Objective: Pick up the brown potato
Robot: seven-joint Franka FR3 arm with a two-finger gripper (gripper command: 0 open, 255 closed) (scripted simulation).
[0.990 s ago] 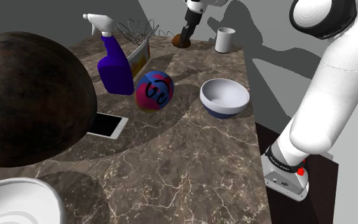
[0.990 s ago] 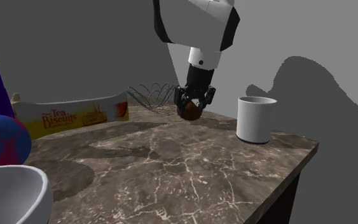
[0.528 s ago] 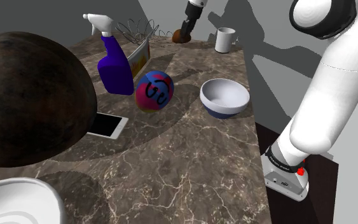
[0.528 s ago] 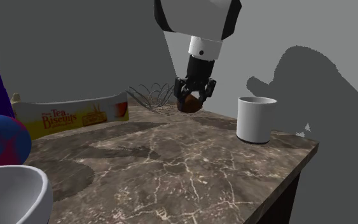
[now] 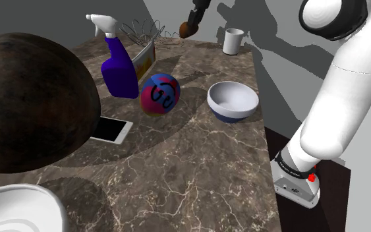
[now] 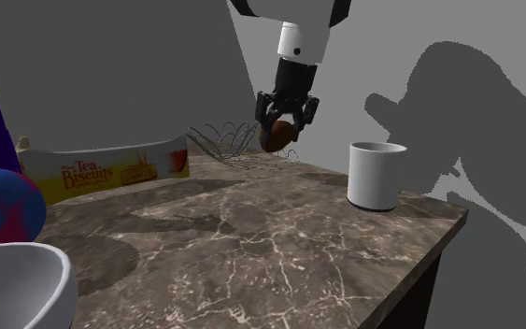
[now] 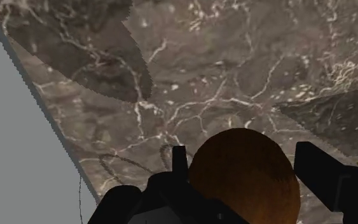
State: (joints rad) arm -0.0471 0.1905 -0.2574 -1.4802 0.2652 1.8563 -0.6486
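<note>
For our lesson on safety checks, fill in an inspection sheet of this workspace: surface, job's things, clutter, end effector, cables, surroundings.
Surface: dark marbled counter, veined in white.
Job's things: brown potato, clasped and held clear of the counter.
Clutter: white mug, biscuit box, wire whisk, spray bottle, patterned ball, bowl, phone.
Grippers: end effector shut on the potato, beside the mug and above the counter's far edge.
Cables: nothing seen.
Surroundings: plain grey walls; white robot arm beside the counter.
</note>
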